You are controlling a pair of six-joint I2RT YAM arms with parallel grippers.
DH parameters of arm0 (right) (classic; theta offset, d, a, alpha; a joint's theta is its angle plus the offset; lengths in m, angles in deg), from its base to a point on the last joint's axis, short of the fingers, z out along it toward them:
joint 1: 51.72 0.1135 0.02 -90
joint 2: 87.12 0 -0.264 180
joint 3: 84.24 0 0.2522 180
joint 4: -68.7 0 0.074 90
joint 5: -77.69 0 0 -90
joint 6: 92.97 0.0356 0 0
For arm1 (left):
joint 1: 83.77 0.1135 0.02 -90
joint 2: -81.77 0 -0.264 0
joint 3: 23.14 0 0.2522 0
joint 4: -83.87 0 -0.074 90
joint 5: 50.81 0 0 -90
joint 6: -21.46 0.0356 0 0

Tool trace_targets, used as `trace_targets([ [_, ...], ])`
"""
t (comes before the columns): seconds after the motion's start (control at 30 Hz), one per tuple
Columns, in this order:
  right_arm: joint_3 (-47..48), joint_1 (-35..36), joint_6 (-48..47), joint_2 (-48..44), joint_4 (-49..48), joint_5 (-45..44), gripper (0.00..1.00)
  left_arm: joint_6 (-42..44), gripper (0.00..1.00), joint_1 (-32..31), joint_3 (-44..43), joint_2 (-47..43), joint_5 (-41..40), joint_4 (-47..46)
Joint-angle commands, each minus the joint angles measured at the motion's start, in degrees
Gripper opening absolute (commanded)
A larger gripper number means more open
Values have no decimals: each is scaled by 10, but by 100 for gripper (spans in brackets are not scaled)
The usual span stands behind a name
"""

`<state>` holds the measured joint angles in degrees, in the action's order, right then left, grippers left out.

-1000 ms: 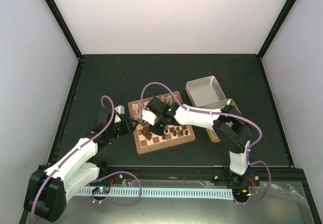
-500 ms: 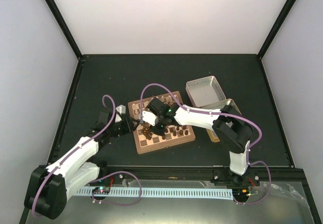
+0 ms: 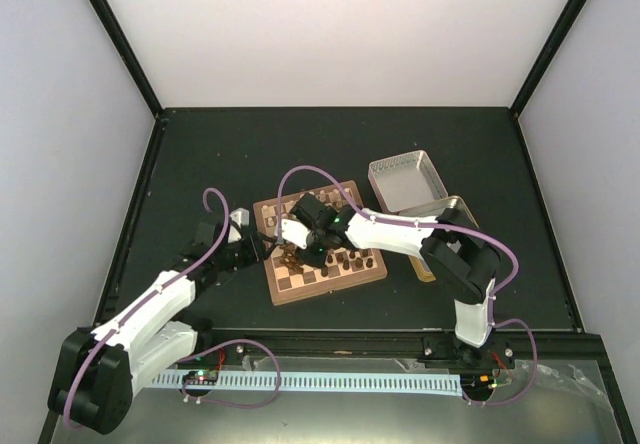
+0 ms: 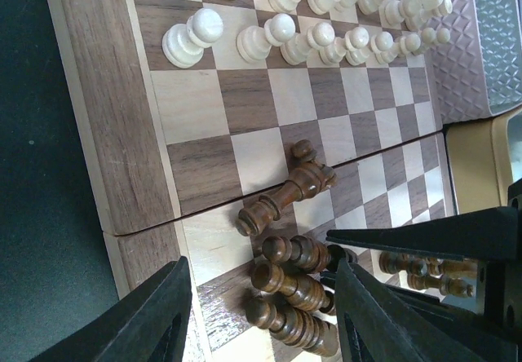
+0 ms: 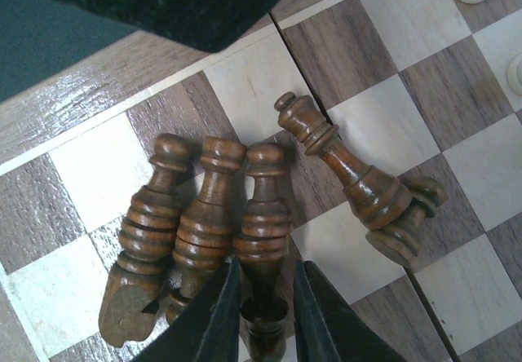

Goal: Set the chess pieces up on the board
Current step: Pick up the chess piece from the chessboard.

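Note:
The board (image 3: 320,292) lies mid-table. Pale chess pieces (image 4: 281,32) stand in rows on its far side. Three dark pieces (image 5: 183,223) lie side by side on squares near the rim, and a taller dark piece (image 5: 351,170) lies tilted beside them. My right gripper (image 5: 265,293) is shut on the base of the rightmost of the three, the dark piece (image 5: 263,215); it reaches over the board (image 3: 300,256). My left gripper (image 4: 261,297) is open at the board's left edge (image 3: 262,251), its fingers straddling the same fallen pieces (image 4: 294,284). More dark pieces (image 3: 345,259) stand on the board.
A silver tin half (image 3: 405,182) sits behind the board on the right, and a tan tin half (image 3: 445,214) lies partly under the right arm. The tin also shows in the left wrist view (image 4: 497,44). The table is dark, with walls around it.
The left gripper has edged slightly closer to the board's left edge. The right gripper stays over the fallen dark pieces with hardly any movement.

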<state>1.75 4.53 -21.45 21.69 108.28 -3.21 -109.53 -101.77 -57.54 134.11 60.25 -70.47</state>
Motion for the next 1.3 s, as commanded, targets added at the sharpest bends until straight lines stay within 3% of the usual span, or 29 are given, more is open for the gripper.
trace_targets([
  [0.0, -8, 2, -11, 0, -9, -11, 21, -4, 50, 4, -8, 5, 10, -18],
  [0.3, -4, 2, -10, 13, 1, -33, 22, -4, 50, 4, -8, 6, 14, -19],
  [0.73, -16, 2, -16, -18, -21, -32, 9, -9, 50, 4, -12, -4, 19, -14],
  [1.27, -63, 2, -3, -90, -93, -32, 7, -55, 60, 4, -9, -7, 77, -97],
])
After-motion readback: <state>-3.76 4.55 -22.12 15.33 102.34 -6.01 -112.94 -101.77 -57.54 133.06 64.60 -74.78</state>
